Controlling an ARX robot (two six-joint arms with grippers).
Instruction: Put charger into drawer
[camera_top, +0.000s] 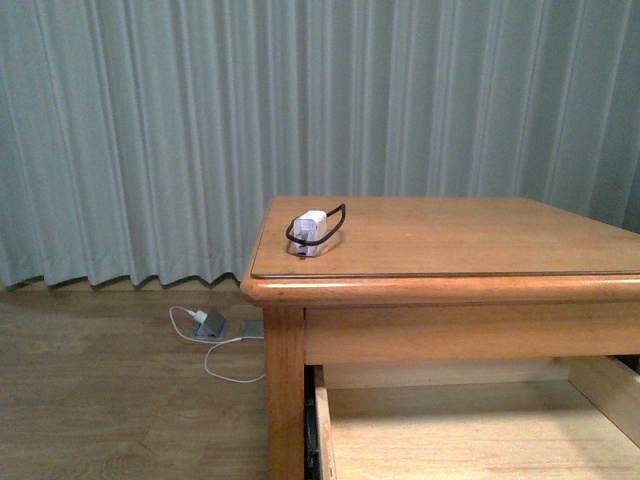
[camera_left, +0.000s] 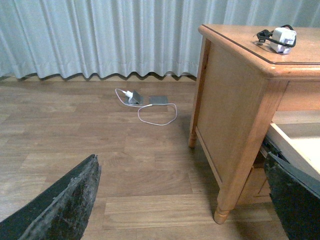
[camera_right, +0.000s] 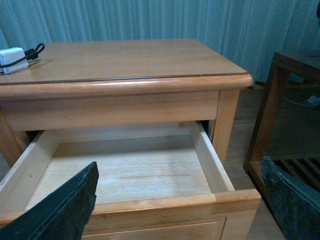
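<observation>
White charger (camera_top: 314, 233) lying on tabletop (camera_top: 480, 235), up ahead of left gripper (camera_left: 180, 165), ungrasped. Drawer (camera_right: 210, 160) gaping open just ahead of right gripper (camera_right: 178, 167). Both grippers standing wide, empty. Pickup seemingly pending: reaching charger, closing on block.

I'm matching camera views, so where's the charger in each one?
Front: charger on the tabletop, near its left front corner.
Left wrist: charger near that same corner.
Right wrist: charger on the tabletop, cut by the picture edge.
Shared landmark: the open drawer.

left fingers (camera_left: 65, 205) spread wide; right fingers (camera_right: 62, 215) spread wide too
</observation>
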